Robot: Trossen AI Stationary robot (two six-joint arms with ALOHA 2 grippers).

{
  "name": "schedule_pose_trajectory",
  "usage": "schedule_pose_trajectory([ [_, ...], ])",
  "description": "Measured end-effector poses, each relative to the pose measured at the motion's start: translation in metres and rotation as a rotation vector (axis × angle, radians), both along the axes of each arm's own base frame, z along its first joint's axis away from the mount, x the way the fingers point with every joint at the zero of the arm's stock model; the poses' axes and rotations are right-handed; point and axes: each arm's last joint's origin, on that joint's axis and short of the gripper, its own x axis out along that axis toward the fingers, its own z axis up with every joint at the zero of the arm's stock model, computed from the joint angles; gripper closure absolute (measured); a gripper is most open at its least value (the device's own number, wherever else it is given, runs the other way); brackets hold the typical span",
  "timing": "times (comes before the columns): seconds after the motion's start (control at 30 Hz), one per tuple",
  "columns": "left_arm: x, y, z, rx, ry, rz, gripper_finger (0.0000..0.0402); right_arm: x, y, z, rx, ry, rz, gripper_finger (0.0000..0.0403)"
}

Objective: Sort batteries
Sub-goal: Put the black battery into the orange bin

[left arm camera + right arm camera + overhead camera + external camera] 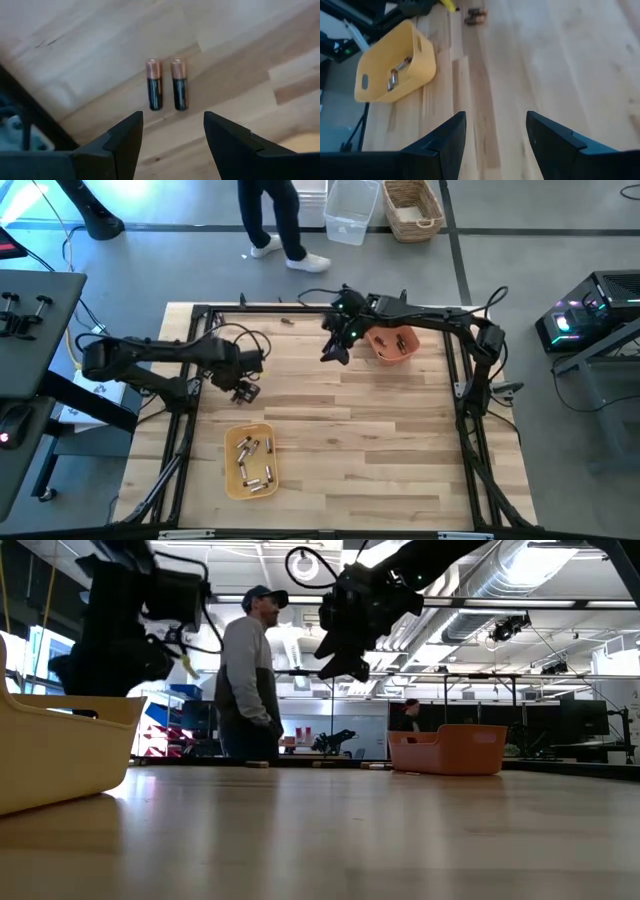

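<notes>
Two black-and-copper batteries (pixel 167 85) lie side by side on the wooden table, just ahead of my left gripper (pixel 172 135). It hangs above them at the table's left (pixel 243 388), pointing down, open and holding nothing. My right gripper (pixel 335 348) hovers open and slanting down near the far middle, beside the orange tray (pixel 392 344). Its wrist view shows the yellow tray (pixel 395 60) with several batteries (pixel 397 70) lying in it, and the same two batteries (pixel 475 16) farther off. The yellow tray (pixel 250 461) stands near the front edge.
One small battery (pixel 287 322) lies by the table's far edge. A black frame (pixel 462 370) runs round the table. A person (pixel 250 670) stands beyond the far edge, near a clear bin (pixel 350 210) and a wicker basket (pixel 413 208) on the floor. Bare wood lies between the trays.
</notes>
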Motion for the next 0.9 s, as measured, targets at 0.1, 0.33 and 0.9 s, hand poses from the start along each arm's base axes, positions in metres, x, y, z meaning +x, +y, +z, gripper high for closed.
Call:
schedule_pose_trajectory([
  [0.1, -0.005, -0.001, -0.011, 0.010, -0.002, 0.000, 0.0197, 0.002, 0.007, -0.001, 0.021, 0.022, 0.003, 0.0201],
  [0.33, -0.018, -0.002, -0.039, 0.017, 0.020, -0.035, 0.0210, 0.008, 0.025, -0.001, 0.082, 0.063, -0.016, 0.0201],
  [0.9, -0.024, 0.006, -0.050, 0.051, -0.118, -0.117, 0.0372, -0.026, -0.001, 0.025, -0.120, 0.207, -0.467, 0.0201],
])
